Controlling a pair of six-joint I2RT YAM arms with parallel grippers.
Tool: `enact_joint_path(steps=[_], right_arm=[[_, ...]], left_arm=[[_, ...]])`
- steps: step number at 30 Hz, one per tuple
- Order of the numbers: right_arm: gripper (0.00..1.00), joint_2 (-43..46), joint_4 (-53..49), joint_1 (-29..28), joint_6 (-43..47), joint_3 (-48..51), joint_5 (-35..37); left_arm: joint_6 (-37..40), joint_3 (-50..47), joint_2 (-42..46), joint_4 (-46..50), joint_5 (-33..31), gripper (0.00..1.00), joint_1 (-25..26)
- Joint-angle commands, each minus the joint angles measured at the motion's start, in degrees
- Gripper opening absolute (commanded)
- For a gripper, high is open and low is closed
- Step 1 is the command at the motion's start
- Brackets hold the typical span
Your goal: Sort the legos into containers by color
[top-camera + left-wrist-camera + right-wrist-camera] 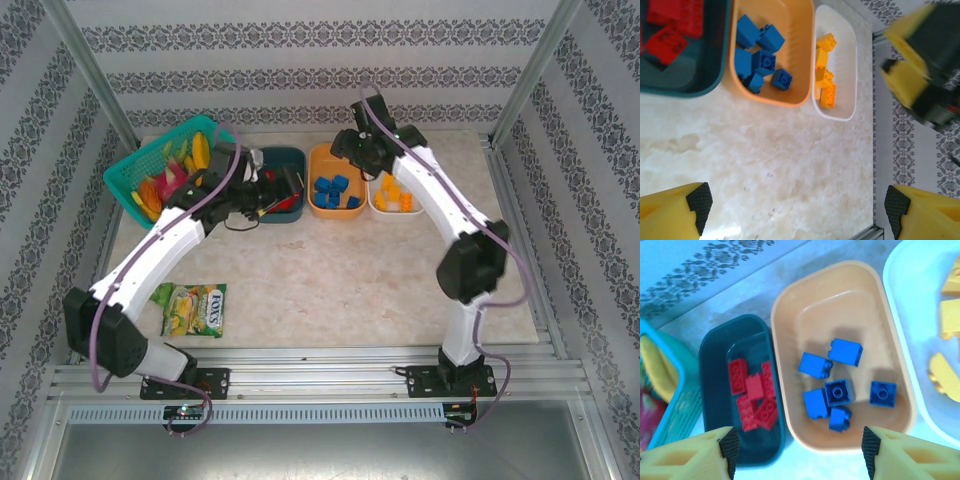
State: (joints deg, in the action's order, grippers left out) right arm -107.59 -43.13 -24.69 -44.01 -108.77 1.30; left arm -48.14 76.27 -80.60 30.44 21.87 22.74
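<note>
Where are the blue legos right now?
In the top view, the blue plastic lego bricks lie inside the orange plastic bin, upper centre, between the dark teal bin on its left and the white bin on its right.

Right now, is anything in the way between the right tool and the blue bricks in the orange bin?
No, nothing visible is. The right tool hangs open above the orange bin, and the blue bricks lie uncovered on its floor with nothing over them.
</note>
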Motion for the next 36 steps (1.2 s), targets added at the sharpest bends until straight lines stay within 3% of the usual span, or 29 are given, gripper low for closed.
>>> enact_joint_path(steps=[1, 7, 12, 13, 14, 15, 19, 24, 27, 30, 33, 36], right_arm=[[0.70, 11.62, 5.18, -2.01, 6.73, 14.88, 3.10], [0.73, 37.06, 4.91, -6.31, 11.96, 42.03, 3.50], [0.76, 56.53, -2.10, -9.94, 11.83, 57.92, 2.53], [0.78, 59.53, -3.41, -10.09, 11.31, 60.20, 1.64], [0.97, 62.03, -4.23, -10.16, 11.13, 62.04, 0.69], [0.98, 64.34, -4.86, -10.21, 10.99, 63.76, -0.09], [0.98, 66.69, -3.27, -10.71, 10.64, 66.34, -0.34], [0.98, 58.87, 1.50, -9.14, 11.15, 59.50, 3.17], [0.98, 52.41, 1.30, -6.27, 10.56, 53.58, 10.47], [0.98, 47.37, -2.22, 0.19, 6.06, 49.95, 20.00], [0.98, 51.62, 10.76, 7.75, 9.03, 58.50, 21.38], [0.98, 57.83, 31.50, 10.60, 16.30, 72.22, 27.07]], left_arm=[[1.88, -4.26, 6.09, 6.89, -1.53, 0.92, -0.78], [3.52, -13.61, 20.04, 15.36, -2.86, 0.93, -0.81], [2.72, -19.69, 29.66, 19.49, -3.44, 0.93, -0.81], [2.18, -20.94, 31.17, 19.79, -3.50, 0.93, -0.80], [1.62, -21.96, 32.47, 19.84, -3.68, 0.93, -0.81], [0.75, -23.11, 33.70, 19.75, -3.94, 0.93, -0.85], [-1.62, -25.61, 35.95, 17.93, -5.73, 0.97, -0.85], [-3.27, -25.32, 35.22, 16.35, -10.56, 1.00, -0.80], [-0.67, -23.71, 35.41, 17.63, -19.06, 1.00, -0.80], [-1.17, -19.95, 34.09, 24.80, -37.20, 1.00, -0.86], [-2.04, -19.72, 33.00, 27.31, -56.82, 1.00, -0.86], [9.91, -29.23, 36.77, 12.65, -66.62, 1.00, -0.86]])
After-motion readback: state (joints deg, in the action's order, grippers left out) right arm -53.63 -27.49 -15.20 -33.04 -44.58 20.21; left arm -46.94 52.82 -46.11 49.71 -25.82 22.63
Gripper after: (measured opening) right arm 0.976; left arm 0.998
